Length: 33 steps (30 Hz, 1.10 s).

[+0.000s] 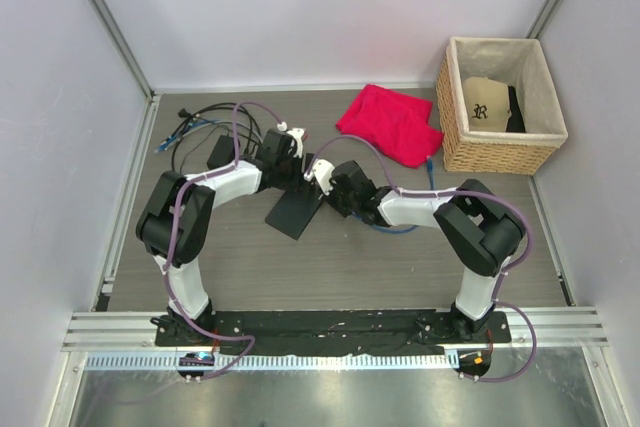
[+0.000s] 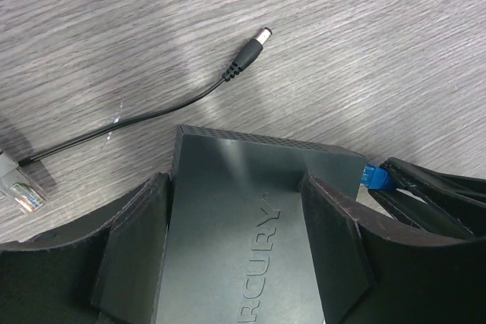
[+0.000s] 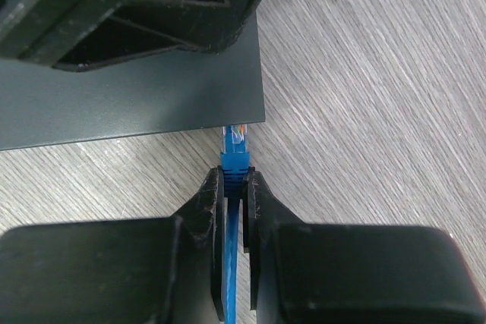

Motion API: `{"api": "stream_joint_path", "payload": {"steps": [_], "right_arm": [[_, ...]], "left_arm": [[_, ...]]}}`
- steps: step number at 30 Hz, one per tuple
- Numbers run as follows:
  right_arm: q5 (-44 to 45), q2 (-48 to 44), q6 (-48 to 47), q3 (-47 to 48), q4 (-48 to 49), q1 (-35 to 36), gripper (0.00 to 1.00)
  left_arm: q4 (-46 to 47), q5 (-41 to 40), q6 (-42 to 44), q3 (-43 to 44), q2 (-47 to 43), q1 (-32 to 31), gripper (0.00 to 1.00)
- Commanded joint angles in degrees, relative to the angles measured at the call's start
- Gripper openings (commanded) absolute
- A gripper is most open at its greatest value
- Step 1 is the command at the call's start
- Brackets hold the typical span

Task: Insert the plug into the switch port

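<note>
Seen from above, the switch [image 1: 292, 214] lies mid-table, with the left gripper [image 1: 292, 169] and the right gripper [image 1: 325, 187] meeting over its far end. A red cloth [image 1: 390, 122] and a basket [image 1: 500, 107] sit behind. At the left wrist, the fingers [image 2: 140, 248] are open over the switch, and the blue plug [image 2: 373, 177] sits at its far right corner. At the right wrist, the narrow fingers pinch the plug, its tip against the switch's edge.
</note>
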Motion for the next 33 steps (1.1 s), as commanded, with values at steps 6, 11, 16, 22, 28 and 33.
{"api": "stream_joint_path", "payload": {"steps": [6,11,16,22,28,33], "right_arm": [[-7.2,-0.8,3.4,5.5,15.8,1.2,0.01],[-8.7,-1.3,4.5,6.3,17.3,1.2,0.01],[-10.4,-1.5,3.5,9.0,16.9,1.2,0.01],[-11.8,-0.1,2.1,11.9,15.9,1.2,0.01],[-12.4,1.0,2.9,11.9,16.9,1.2,0.01],[-9.2,-0.6,4.4,7.1,15.6,1.2,0.02]], "left_arm": [[-1.0,15.5,-5.0,-3.0,1.2,-4.2,0.64],[-0.2,15.2,-6.1,-4.2,0.6,-5.3,0.63],[0.0,16.4,-6.3,-3.9,0.3,-6.6,0.62],[0.0,19.9,-6.0,-3.6,-0.1,-7.8,0.61],[1.0,21.0,-5.9,-4.0,-1.2,-7.9,0.61],[-2.2,9.3,-5.3,-3.0,-1.6,-7.4,0.67]]}}
